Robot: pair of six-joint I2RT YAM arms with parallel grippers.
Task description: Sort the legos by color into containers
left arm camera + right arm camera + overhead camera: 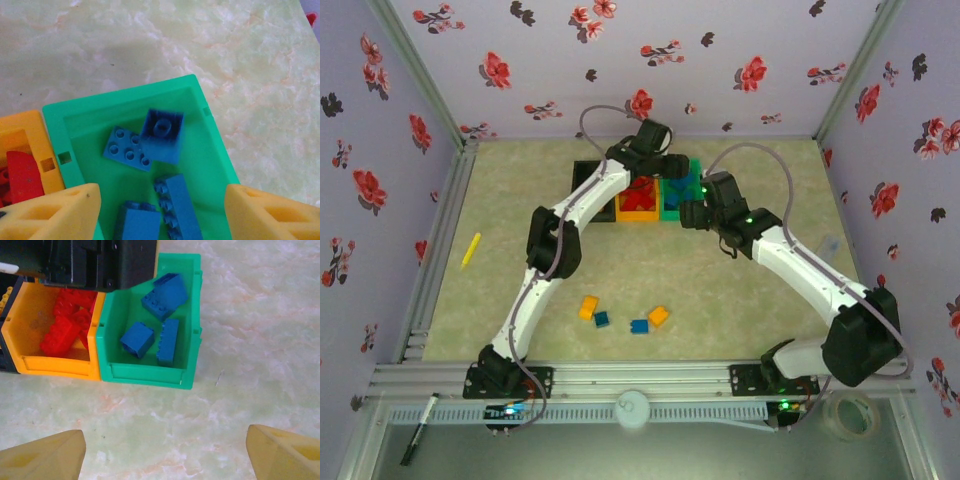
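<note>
While left end effector (161, 200) and right end effector (165, 432) gape empty, green bin (145, 375) holds blue legos (137, 339); orange bin (55, 365), red legos (60, 335).

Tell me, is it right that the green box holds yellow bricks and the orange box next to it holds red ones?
Not quite. The bricks in the green box are blue, not yellow, as the right wrist view shows. The orange box next to it does hold red ones.
</note>
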